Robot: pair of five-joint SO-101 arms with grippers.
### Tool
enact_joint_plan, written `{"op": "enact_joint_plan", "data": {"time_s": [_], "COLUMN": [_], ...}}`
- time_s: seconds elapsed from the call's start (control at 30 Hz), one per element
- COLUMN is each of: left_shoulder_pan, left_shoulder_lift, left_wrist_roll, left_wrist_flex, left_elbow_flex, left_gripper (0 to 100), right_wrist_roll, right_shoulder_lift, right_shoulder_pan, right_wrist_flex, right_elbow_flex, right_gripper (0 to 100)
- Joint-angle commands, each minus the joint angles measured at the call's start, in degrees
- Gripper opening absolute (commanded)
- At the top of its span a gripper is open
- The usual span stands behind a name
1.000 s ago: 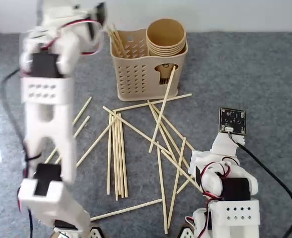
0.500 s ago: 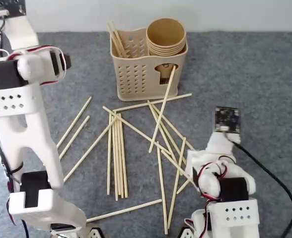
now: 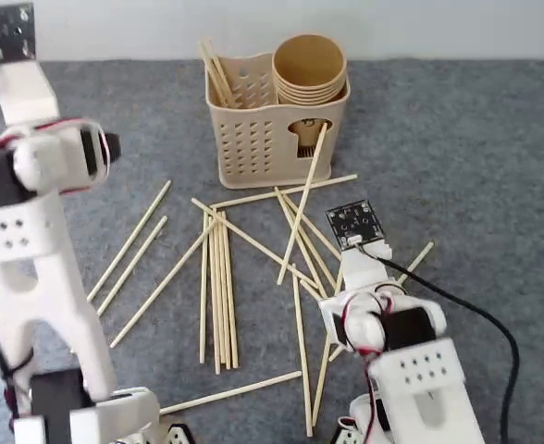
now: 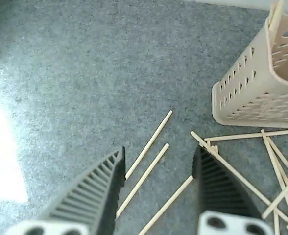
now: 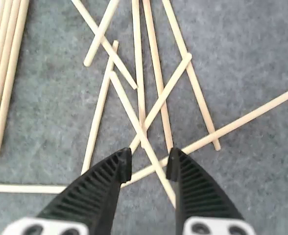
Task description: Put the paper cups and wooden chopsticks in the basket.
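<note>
The beige perforated basket stands at the back middle of the table, holding a stack of paper cups and a few chopsticks. Several wooden chopsticks lie scattered on the grey mat in front, and one leans on the basket's front. My left gripper hangs open high above two loose chopsticks left of the basket. My right gripper is open just above a crossing of chopsticks, holding nothing.
The left arm stands tall along the table's left side. The right arm leans over the chopstick pile from the front right. Bare grey mat lies right of the basket.
The left arm has swung away from the basket's top to the far left. The right arm has leaned forward and left over the pile of chopsticks.
</note>
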Motion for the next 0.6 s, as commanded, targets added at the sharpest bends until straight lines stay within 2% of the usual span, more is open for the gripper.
{"op": "enact_joint_plan", "data": {"time_s": [0.0,0.1,0.3,0.57], "left_shoulder_pan": [-0.3,-0.3,-0.4,-1.5], "left_shoulder_lift": [-8.8,-15.0,-27.8,-40.6], "left_wrist_roll": [-1.3,-2.1,-4.1,-7.8], "left_wrist_flex": [-3.7,-8.9,-18.5,-25.6], "left_elbow_flex": [9.5,20.0,38.8,57.5], "left_gripper": [21,21,21,21], "right_wrist_roll": [3.2,4.9,7.9,11.3], "right_shoulder_lift": [10.2,17.5,26.1,32.9], "right_shoulder_pan": [-0.7,-0.9,-5.9,-8.7], "right_wrist_flex": [-0.9,-1.0,-5.5,-12.3], "right_elbow_flex": [-7.4,-11.3,-13.6,-13.6], "right_gripper": [14.3,14.4,14.6,14.3]}}
